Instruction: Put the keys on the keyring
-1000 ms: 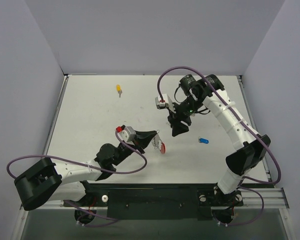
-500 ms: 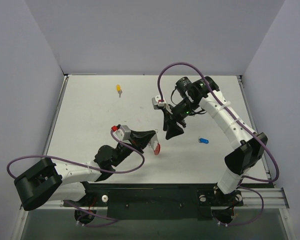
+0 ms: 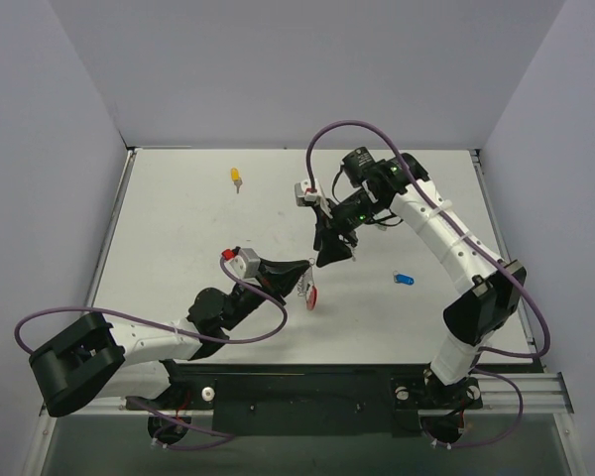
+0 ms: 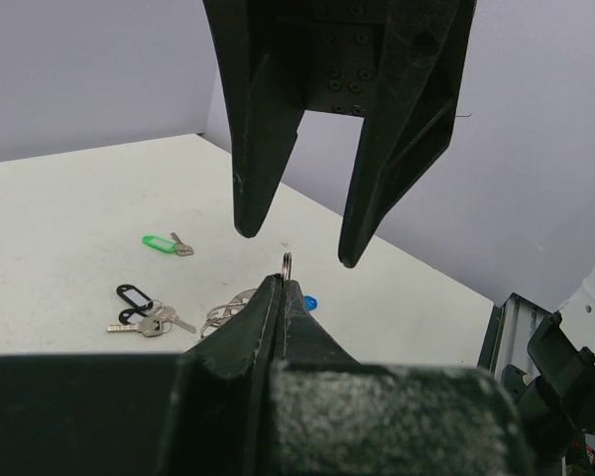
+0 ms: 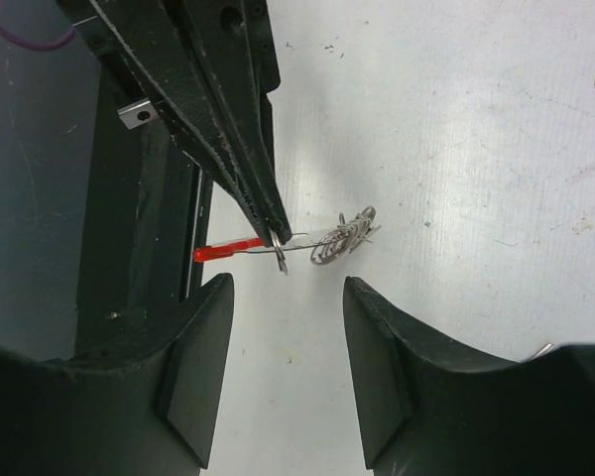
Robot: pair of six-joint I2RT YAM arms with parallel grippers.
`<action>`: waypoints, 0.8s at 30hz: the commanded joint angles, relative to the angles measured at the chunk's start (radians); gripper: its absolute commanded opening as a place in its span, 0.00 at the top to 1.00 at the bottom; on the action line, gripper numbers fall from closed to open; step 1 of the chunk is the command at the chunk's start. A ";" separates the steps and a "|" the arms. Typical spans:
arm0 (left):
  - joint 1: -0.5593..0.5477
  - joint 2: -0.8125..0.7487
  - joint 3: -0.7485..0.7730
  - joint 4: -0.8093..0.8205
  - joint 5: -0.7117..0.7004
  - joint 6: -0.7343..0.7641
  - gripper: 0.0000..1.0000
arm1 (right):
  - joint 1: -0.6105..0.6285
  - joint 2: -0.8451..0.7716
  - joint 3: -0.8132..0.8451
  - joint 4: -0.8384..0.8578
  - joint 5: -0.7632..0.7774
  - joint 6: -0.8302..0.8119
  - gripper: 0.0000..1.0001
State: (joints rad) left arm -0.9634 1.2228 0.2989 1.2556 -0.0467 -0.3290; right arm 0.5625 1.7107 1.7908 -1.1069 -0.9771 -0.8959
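My left gripper (image 3: 302, 272) is shut on the keyring (image 3: 310, 296). In the left wrist view a small silver ring (image 4: 288, 264) sticks up from the closed fingertips (image 4: 281, 288). The right wrist view shows the keyring's red arc (image 5: 226, 251) and its dangling silver pieces (image 5: 343, 237) below those tips. My right gripper (image 3: 329, 256) is open and empty. It hovers right over the left fingertips, its fingers just short of the ring (image 4: 297, 248) (image 5: 286, 288). The blue key (image 3: 404, 280) lies on the table to the right. The yellow key (image 3: 236, 178) lies at the far left. Green (image 4: 159, 241) and black (image 4: 131, 295) keys lie beyond.
The table is white, with grey walls on three sides. The black rail (image 3: 307, 382) with the arm bases runs along the near edge. Purple cables loop off both arms. Silver key blades (image 4: 151, 320) lie by the black key.
The right gripper has moved left towards the left gripper's tips. The left gripper shifted slightly left with the keyring, then held still.
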 commanded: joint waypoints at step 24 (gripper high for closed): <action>0.012 -0.074 0.040 0.202 0.004 0.039 1.00 | -0.064 0.070 0.080 -0.337 -0.276 -0.583 0.62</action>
State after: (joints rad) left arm -0.9539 1.1694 0.3000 1.2690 -0.0540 -0.2844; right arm 0.5114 1.7493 1.7966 -1.3045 -1.1995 -1.4677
